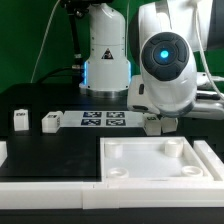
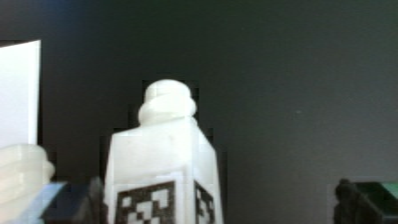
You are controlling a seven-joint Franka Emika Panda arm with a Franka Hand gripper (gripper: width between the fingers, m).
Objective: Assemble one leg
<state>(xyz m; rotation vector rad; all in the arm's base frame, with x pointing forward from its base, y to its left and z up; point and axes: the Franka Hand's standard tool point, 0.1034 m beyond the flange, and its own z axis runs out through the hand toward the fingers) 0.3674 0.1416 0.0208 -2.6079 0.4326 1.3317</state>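
A leg [image 2: 164, 160], a white post with a round knob on top and a black-and-white tag on its side, stands between my open fingers in the wrist view. It is close to one finger [image 2: 68, 203] and well apart from the other finger [image 2: 366, 200]. My gripper [image 2: 217, 206] is open. In the exterior view the gripper [image 1: 160, 126] is down at the table by the right end of the marker board [image 1: 103, 121], with the leg [image 1: 151, 125] partly hidden by it. Two more legs [image 1: 21, 121] [image 1: 50, 122] stand at the exterior view's left.
The large white tabletop [image 1: 200, 160] with round corner sockets lies in front of the gripper. A white edge piece [image 1: 45, 187] runs along the front left. The robot base [image 1: 106, 60] stands behind. A white surface [image 2: 18, 90] shows at the wrist view's edge.
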